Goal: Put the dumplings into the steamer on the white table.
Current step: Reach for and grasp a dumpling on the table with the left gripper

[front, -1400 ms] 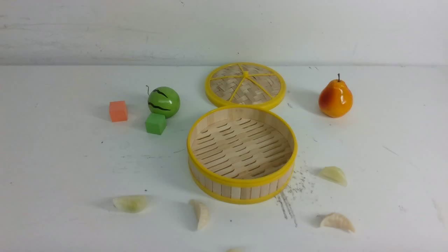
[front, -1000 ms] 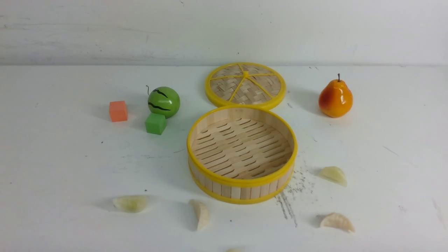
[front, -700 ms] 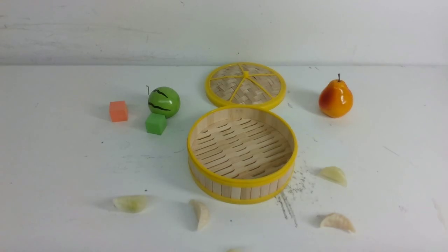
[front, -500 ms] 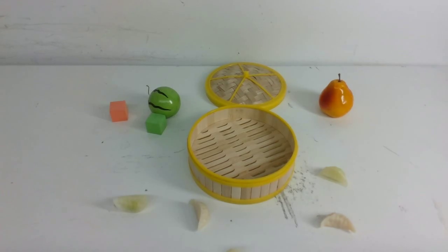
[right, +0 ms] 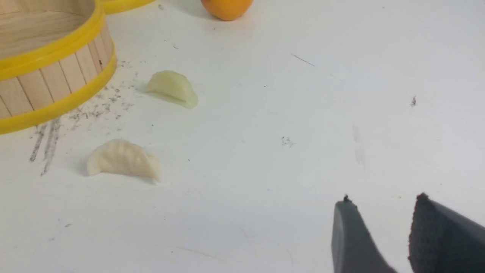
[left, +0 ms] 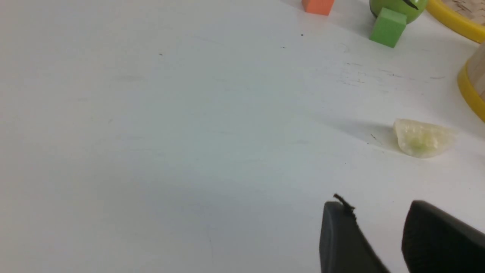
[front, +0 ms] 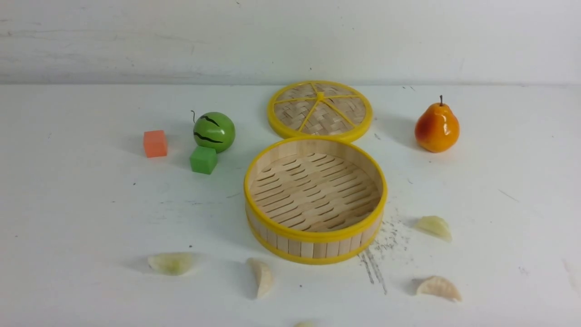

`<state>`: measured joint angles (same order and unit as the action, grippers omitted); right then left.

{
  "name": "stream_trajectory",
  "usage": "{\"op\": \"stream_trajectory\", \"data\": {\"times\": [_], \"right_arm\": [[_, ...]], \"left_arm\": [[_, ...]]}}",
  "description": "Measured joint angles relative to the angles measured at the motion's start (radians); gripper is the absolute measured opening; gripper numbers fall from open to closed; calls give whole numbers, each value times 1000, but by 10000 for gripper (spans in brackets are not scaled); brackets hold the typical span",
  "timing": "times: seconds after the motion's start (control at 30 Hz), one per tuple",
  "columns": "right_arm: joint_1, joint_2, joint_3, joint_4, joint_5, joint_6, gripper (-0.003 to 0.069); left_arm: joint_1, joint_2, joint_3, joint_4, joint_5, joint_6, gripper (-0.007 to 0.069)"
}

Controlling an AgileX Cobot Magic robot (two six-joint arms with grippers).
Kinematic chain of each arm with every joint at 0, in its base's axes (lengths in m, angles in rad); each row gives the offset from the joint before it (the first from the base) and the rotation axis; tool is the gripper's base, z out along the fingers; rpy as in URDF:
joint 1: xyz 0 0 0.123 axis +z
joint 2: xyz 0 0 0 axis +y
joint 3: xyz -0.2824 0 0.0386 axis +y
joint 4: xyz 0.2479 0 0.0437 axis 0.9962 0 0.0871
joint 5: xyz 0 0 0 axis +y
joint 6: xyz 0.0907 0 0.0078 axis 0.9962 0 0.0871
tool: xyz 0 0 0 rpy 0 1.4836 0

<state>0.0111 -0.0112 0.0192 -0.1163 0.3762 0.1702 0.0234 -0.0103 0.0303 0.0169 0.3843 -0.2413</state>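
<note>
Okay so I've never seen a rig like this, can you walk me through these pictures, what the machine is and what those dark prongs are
It is a two-armed robot. The wide picture looks forward from between its arms; the other two come from cameras on its wrists. The dark prongs are the left gripper and right gripper, both open and holding nothing. On the white table stand an empty bamboo steamer, its lid behind it, a pear, a toy watermelon, an orange cube and a green cube. The dumplings lie loose around the steamer's near side, none inside.
</note>
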Motion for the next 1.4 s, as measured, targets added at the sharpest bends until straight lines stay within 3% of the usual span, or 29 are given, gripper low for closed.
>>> {"op": "stream_trajectory", "data": {"times": [0.57,0.67,0.77,0.83,0.87,0.9,0.97,1.03,1.23,1.4], "right_arm": [[0,0,0,53,0,0,240],[0,0,0,154,-1,44,240],[0,0,0,397,-3,187,240],[0,0,5,591,-6,298,240],[0,0,6,610,-6,298,240],[0,0,7,731,-9,365,240],[0,0,7,849,-18,419,240],[0,0,7,893,-28,426,240],[0,0,7,885,-26,342,240],[0,0,-107,883,49,86,233]], "left_arm": [[0,0,0,0,0,0,237],[0,0,1,-17,-22,-15,237],[0,0,1,-265,-148,-190,237],[0,0,1,-545,-249,-386,237],[0,0,1,-569,-249,-402,237],[0,0,1,-718,-303,-487,237],[0,0,1,-858,-341,-537,237],[0,0,1,-950,-363,-531,237],[0,0,-2,-1046,-351,-475,237],[0,0,-155,-967,-219,-226,235]]}}
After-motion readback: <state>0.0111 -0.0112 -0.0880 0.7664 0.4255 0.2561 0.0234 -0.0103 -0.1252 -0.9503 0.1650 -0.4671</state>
